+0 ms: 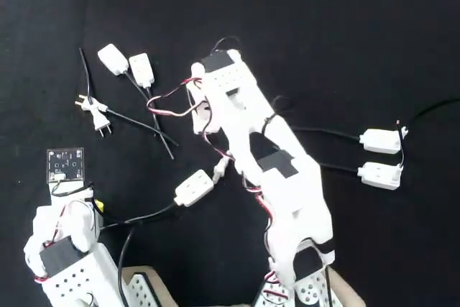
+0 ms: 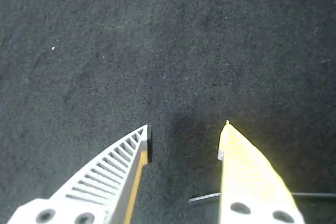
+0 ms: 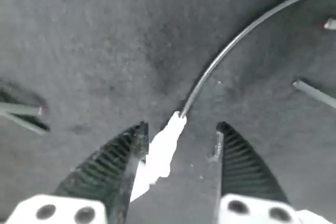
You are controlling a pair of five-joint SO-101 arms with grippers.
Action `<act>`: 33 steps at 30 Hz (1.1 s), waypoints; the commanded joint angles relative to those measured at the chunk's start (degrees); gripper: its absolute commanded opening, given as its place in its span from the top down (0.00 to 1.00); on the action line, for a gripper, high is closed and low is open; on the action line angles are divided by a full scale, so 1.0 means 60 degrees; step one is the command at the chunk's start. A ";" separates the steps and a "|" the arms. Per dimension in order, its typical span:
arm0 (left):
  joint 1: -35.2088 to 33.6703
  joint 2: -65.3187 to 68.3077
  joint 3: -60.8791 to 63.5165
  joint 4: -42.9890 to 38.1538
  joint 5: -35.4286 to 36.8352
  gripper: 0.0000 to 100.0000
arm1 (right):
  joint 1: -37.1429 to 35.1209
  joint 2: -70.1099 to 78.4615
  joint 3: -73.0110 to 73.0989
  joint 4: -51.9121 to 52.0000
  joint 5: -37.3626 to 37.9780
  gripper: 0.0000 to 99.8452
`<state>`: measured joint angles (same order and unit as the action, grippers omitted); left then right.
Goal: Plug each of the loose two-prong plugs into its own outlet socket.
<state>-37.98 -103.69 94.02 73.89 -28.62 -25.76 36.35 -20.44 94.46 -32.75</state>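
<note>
My right gripper point(image 3: 181, 127) is open, and a small white plug point(image 3: 163, 150) lies between its fingers, close to one of them. The plug's black cable point(image 3: 231, 40) curves away over the cloth. From above, this plug point(image 1: 219, 169) lies just beside a white outlet socket point(image 1: 194, 186) under the folded right arm point(image 1: 237, 113). Two loose two-prong plugs point(image 1: 97, 111) with black cables lie at the far left. Two more white sockets point(image 1: 381, 140) point(image 1: 379, 175) lie at the right. My left gripper point(image 2: 184, 129) is open over bare black cloth, with nothing between its fingers.
Two white adapter blocks point(image 1: 113, 59) point(image 1: 141, 68) lie at the back left with cables running toward the middle. A small patterned square circuit board sits on the left arm point(image 1: 61, 246). A thin cable point(image 2: 205, 198) crosses beneath the left gripper.
</note>
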 commanded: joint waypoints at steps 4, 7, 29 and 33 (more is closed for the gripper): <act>-0.0095 -0.0073 -0.0066 0.0073 -0.0088 0.78 | -0.0132 -0.0139 0.1370 -0.1099 -0.0278 0.79; -0.0095 -0.0073 -0.0066 0.0073 -0.0088 0.78 | -0.0132 -0.0139 0.1941 -0.1846 -0.0659 0.81; -0.0081 -0.0073 -0.0066 0.0073 -0.0088 0.78 | -0.0117 -0.0139 0.1678 -0.0410 0.1875 0.97; -0.0081 -0.0073 -0.0066 0.0073 -0.0088 0.78 | -0.0176 -0.0110 0.1165 0.0366 0.3150 0.97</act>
<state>-37.98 -103.69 94.02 73.89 -28.62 -25.67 36.18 -10.15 93.23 -19.82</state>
